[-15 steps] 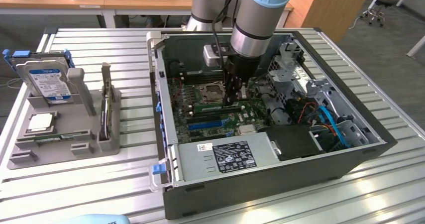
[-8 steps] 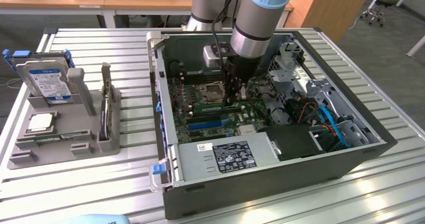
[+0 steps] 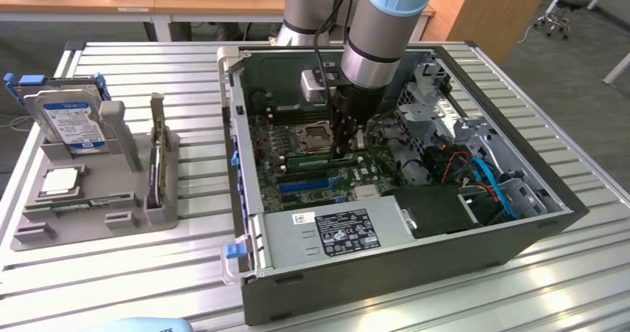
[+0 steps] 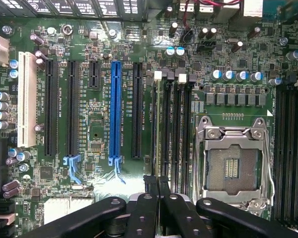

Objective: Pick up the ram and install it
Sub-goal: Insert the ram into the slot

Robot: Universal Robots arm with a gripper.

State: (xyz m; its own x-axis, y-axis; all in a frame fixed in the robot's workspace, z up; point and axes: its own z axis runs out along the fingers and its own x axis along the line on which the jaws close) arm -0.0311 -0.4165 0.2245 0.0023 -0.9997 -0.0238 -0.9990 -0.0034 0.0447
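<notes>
My gripper (image 3: 347, 151) reaches down inside the open computer case (image 3: 394, 273), over the motherboard beside the processor socket (image 3: 313, 135). In the wrist view the black fingers (image 4: 150, 208) are shut together with nothing between them. Their tips hang over one end of the memory slots (image 4: 171, 129). A thin green edge, seemingly a ram (image 4: 159, 124) seen edge-on, stands in the slot closest to the blue connector. Whether the fingertips touch it, I cannot tell. Another ram (image 3: 84, 203) lies in the grey tray (image 3: 99, 232) at the exterior view's left.
The tray also holds an upright hard drive (image 3: 71, 122) with a blue label and a square silver processor (image 3: 59, 181). Inside the case are the power supply (image 3: 335, 232), drive cage and cables (image 3: 482, 177). The blue slot (image 4: 114, 114) and open socket (image 4: 231, 166) flank the memory slots.
</notes>
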